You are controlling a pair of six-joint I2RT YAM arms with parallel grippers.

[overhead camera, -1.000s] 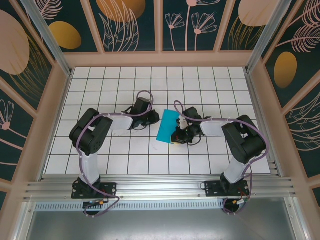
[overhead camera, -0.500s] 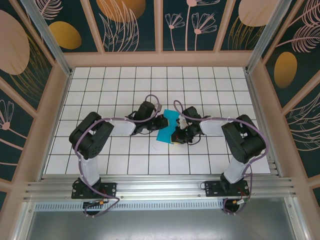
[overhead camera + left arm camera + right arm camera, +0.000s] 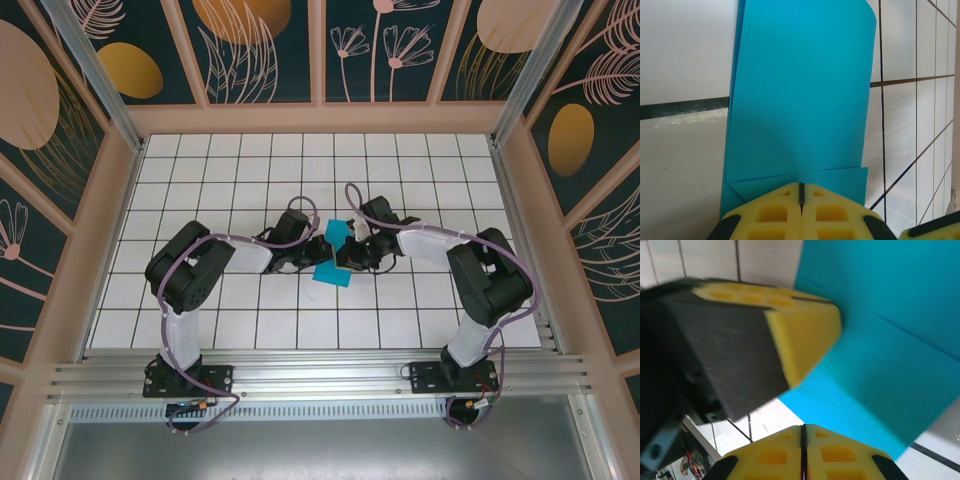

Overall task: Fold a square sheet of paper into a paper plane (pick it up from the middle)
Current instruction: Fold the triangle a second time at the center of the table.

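The square sheet of paper (image 3: 331, 270) is teal, folded and lying flat on the tiles at the table's middle, beneath both grippers. My left gripper (image 3: 321, 249) comes from the left and is shut on the sheet's near edge (image 3: 800, 90); its yellow fingertips (image 3: 801, 184) meet at a crease and folded flaps spread to both sides. My right gripper (image 3: 346, 252) comes from the right. Its jaws (image 3: 802, 426) are slightly open, and the paper's (image 3: 890, 340) lower edge runs into their tip. The left gripper's yellow finger (image 3: 805, 325) presses on the sheet close in front of the right camera.
A white gridded table (image 3: 220, 170) spreads around the arms, fenced by wooden walls (image 3: 115, 210) on three sides. An aluminium rail (image 3: 320, 375) carrying both arm bases runs along the near edge.
My left gripper slid right onto the sheet and shut on it. The right gripper shifted up and left. The paper stayed a long tilted strip, partly covered by them.
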